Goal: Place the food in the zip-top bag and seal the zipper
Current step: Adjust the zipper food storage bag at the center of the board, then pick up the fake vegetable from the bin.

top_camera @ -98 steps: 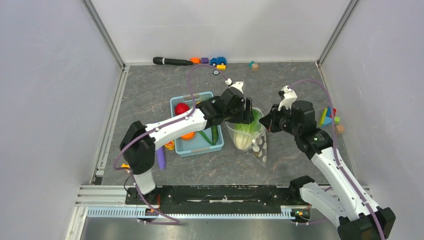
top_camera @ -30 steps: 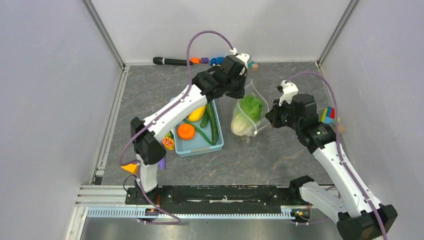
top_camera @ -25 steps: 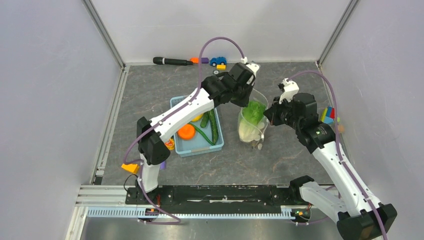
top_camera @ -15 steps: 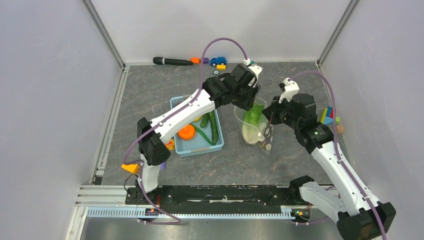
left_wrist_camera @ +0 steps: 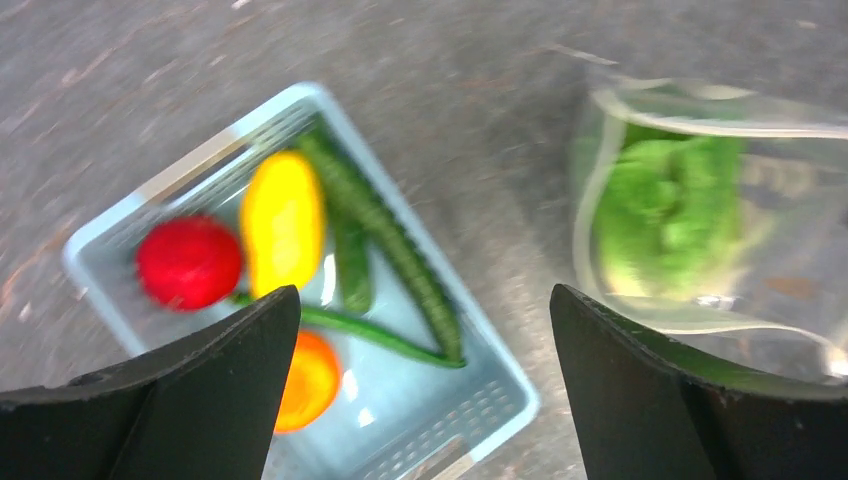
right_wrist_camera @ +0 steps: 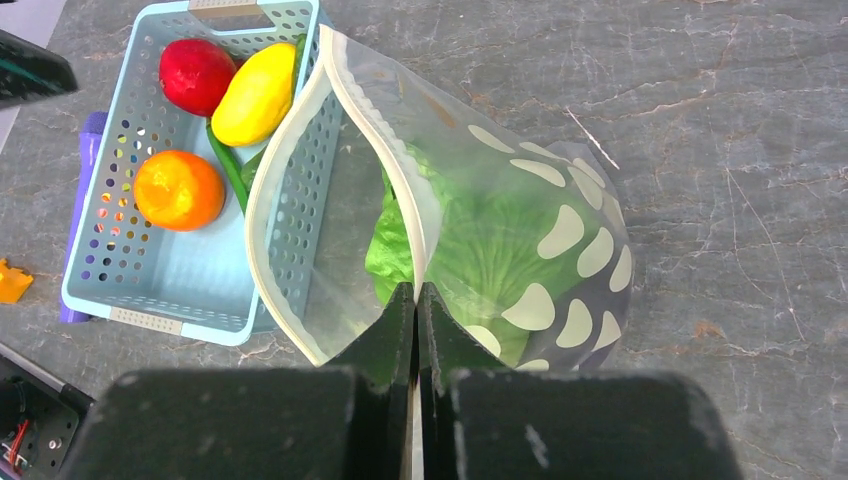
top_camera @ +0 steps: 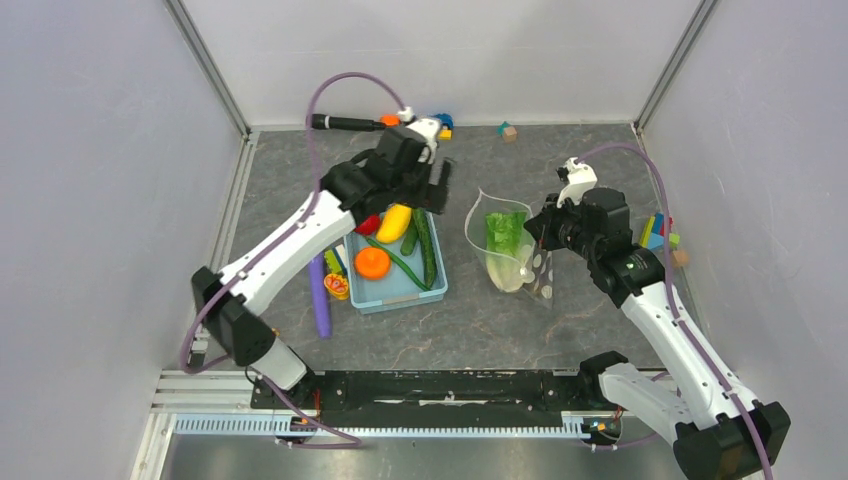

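Now the left gripper (top_camera: 434, 181) has pulled away from the mouth of the zip-top bag (top_camera: 541, 276), where it hung half a second ago, and it hovers above the far end of the light-blue basket (top_camera: 400, 296). Its jaws, nearly closed a second ago, are spread wide with nothing between them. The lettuce (top_camera: 503, 236) has stayed behind inside the bag, leafy end toward the opening. The right gripper (top_camera: 540, 232) has scarcely moved: its fingers are pressed together on the bag's rim, pinching the zipper (right_wrist_camera: 388, 135) strip and holding the mouth up and gaping toward the basket. The bag rests on the table just right of the basket, its dotted lower part lying flat. In the basket lie a red piece (top_camera: 368, 224), a yellow piece (top_camera: 393, 222), an orange piece (top_camera: 372, 262) and a cucumber (top_camera: 427, 250). The left arm stretches long from its base, elbow raised, wrist tilted down over the basket's far rim. The right arm rises from its base and bends inward, its wrist aimed down at the bag.
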Tool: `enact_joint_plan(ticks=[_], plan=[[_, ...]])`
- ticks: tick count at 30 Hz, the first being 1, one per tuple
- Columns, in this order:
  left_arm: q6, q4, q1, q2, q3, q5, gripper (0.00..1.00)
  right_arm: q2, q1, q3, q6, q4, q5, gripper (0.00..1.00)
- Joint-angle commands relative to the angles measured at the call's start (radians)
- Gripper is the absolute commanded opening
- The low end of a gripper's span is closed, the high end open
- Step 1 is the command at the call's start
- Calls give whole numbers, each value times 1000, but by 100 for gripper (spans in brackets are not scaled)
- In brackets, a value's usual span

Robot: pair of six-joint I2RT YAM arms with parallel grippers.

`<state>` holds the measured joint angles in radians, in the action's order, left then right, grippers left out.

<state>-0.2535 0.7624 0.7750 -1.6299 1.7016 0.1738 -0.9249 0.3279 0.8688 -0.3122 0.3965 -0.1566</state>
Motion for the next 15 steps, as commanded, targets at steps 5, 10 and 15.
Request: enact_joint_plan(ticks=[5, 10, 15], plan=[[-167, -1, -102, 185, -322, 128, 100, -2, -3, 0, 39, -25, 22, 0], [-234, 30, -122, 188, -440, 232, 100, -11, -6, -3, 49, -15, 9, 0], [-216, -43, -143, 162, -513, 207, 100, -8, -5, -8, 49, -13, 7, 0]])
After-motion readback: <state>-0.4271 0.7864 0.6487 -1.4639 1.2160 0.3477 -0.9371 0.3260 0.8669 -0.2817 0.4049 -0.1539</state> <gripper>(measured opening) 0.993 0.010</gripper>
